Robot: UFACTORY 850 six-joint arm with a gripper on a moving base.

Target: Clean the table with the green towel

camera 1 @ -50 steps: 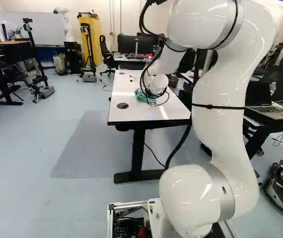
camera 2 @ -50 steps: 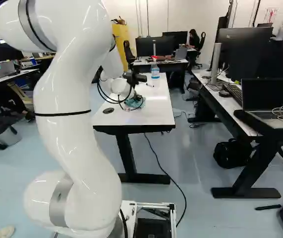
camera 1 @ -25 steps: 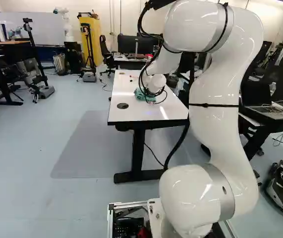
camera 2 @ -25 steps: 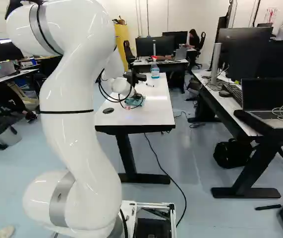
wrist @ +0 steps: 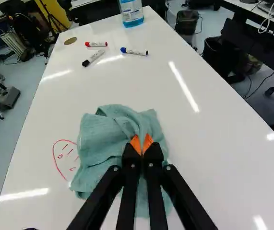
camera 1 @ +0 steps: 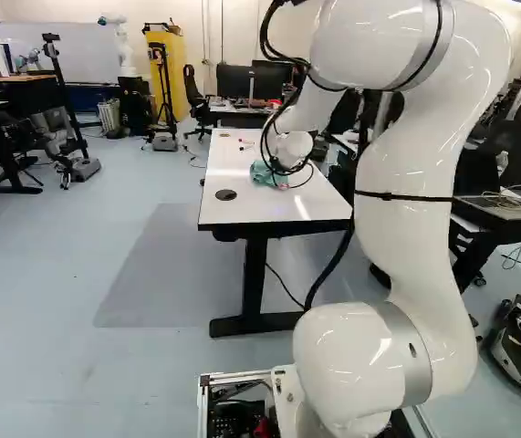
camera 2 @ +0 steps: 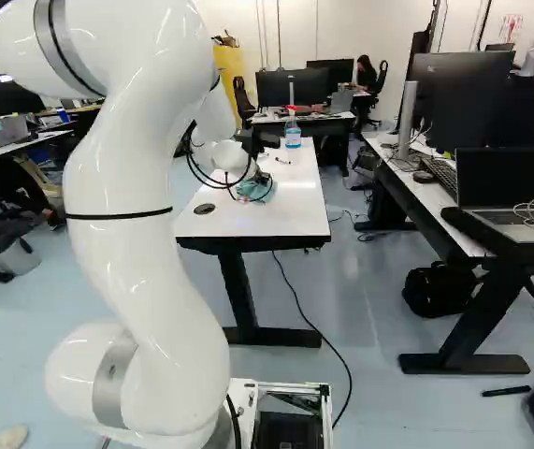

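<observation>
Across a pale floor (camera 1: 78,274) we look toward a long white worktop (camera 2: 295,220). On its glossy surface lies the green towel (wrist: 103,139), bunched and creased, with a fold pinched by the pincer (camera 2: 260,178). Both base views give us the towel partly covered by the arm (camera 1: 397,192); our wrist view bares far more of it and shows the pincer (wrist: 141,147) drawn together on the cloth, its orange pads (wrist: 135,143) angled in at the tips.

Right beside the towel, the wrist view gives us a hand-drawn red outline (wrist: 55,155), open where it meets the cloth, with short strokes and small rounded marks inside. Ahead of the towel we see a red-capped marker (wrist: 96,44), a black-capped marker (wrist: 93,58) and a blue-capped marker (wrist: 134,51).

Farther along stands a bottle (wrist: 131,14) of blue liquid; its label carries print too small for us to read. Our right base view adds its red-and-white spray top (camera 2: 292,109), cut off in the wrist view, while the left base view hides the bottle behind the arm.
</observation>
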